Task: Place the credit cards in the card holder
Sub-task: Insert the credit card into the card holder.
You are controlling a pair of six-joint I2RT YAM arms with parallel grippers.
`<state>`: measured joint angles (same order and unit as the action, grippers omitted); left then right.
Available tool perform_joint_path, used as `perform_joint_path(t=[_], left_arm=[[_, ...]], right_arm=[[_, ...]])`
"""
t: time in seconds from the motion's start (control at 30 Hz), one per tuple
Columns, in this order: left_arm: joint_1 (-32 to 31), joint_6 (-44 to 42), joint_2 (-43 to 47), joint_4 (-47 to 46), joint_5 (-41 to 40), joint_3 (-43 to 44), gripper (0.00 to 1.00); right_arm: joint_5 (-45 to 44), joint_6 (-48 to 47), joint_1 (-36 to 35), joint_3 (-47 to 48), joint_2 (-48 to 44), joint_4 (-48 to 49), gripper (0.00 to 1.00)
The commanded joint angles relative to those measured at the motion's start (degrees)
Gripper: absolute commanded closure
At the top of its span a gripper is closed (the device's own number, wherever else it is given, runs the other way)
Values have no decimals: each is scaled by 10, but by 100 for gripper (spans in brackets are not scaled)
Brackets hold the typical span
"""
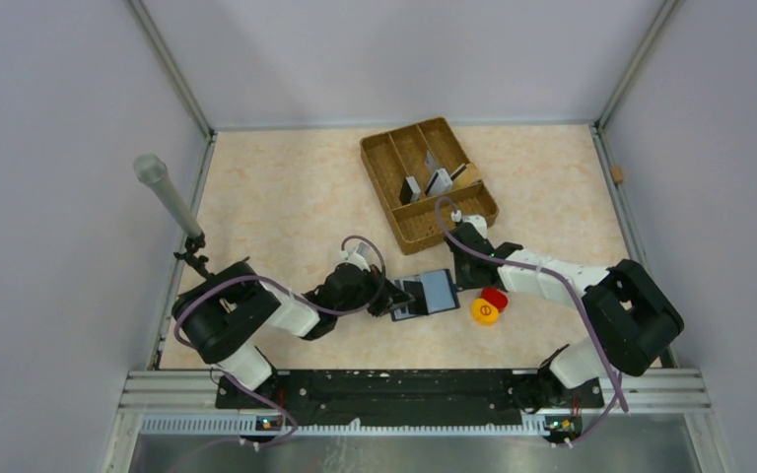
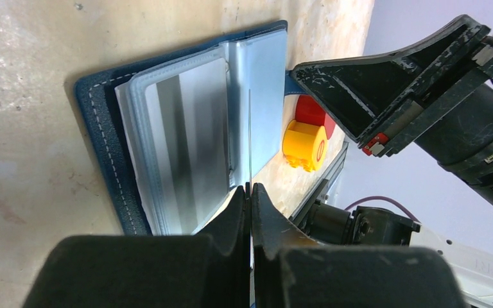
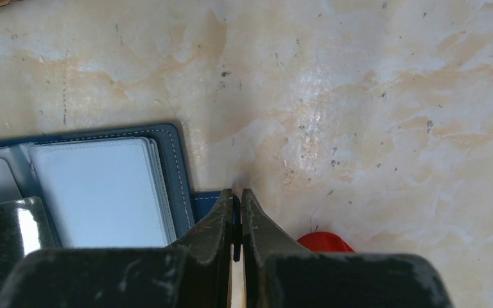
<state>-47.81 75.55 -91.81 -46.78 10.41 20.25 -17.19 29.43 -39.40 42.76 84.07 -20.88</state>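
Note:
The dark navy card holder [image 1: 438, 291] lies open on the table, its light blue-grey pages up [image 2: 260, 96] [image 3: 96, 192]. A silver credit card [image 2: 186, 141] sits in its left sleeve. My left gripper [image 1: 391, 301] [image 2: 250, 187] is shut on a thin credit card seen edge-on [image 2: 249, 128], standing over the open holder. Its dark glossy face shows in the right wrist view [image 3: 6, 244]. My right gripper [image 1: 466, 281] [image 3: 236, 192] is shut on the holder's blue snap tab [image 3: 208, 200] at the holder's right edge. More grey cards [image 1: 441, 180] stand in the tray.
A brown woven divided tray [image 1: 384, 163] stands behind the holder. A red round piece [image 1: 495, 297] and a yellow one [image 1: 485, 312] lie just right of the holder, beside my right gripper. A grey stick on a stand [image 1: 165, 192] rises at the left wall.

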Motion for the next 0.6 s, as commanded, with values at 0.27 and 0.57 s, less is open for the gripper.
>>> perform_joint_path(t=[0.27,0.57], left_arm=[[-3,-7,-14,-1,12,24,100],[-2,-8,-53,-41,33,27,100]], right_arm=[[-22,8,-9,4,4,-12,100],[-22,8,-9,6,4,-17,100]])
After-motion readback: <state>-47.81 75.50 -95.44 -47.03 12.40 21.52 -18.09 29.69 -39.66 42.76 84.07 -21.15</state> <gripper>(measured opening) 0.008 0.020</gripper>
